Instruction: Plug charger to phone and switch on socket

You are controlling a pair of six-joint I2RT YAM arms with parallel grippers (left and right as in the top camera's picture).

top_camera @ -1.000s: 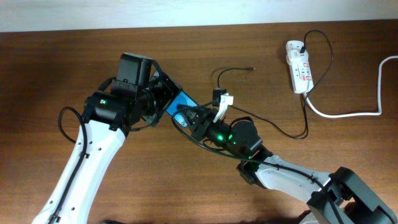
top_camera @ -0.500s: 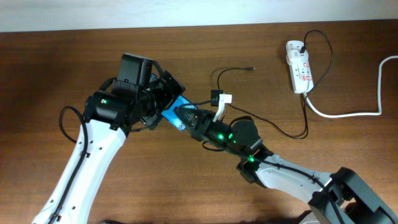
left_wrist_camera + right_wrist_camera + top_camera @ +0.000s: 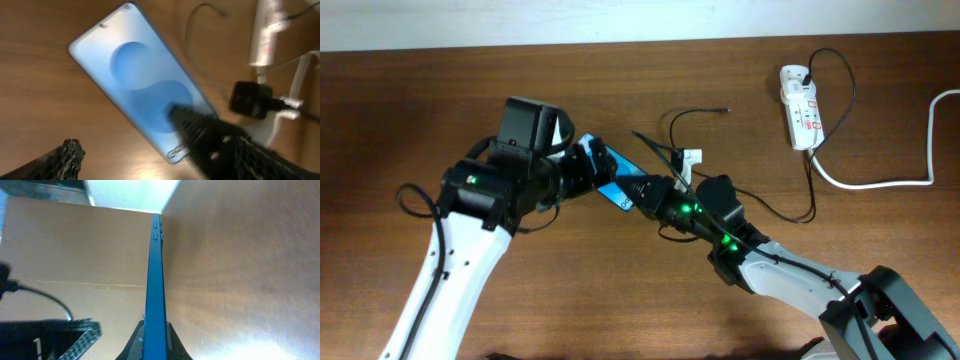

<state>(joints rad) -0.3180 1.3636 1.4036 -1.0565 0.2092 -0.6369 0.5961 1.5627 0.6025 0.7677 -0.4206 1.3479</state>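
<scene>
Phone (image 3: 619, 185) is pinched at its end by right gripper (image 3: 643, 192); left gripper (image 3: 582, 167), spread wide, should fetch charger (image 3: 718, 110) tip while right steadies it.

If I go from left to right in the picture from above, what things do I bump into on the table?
loose tip of the charger → socket → thick white cord. The grippers and the phone are in the air, so they are left out.
</scene>
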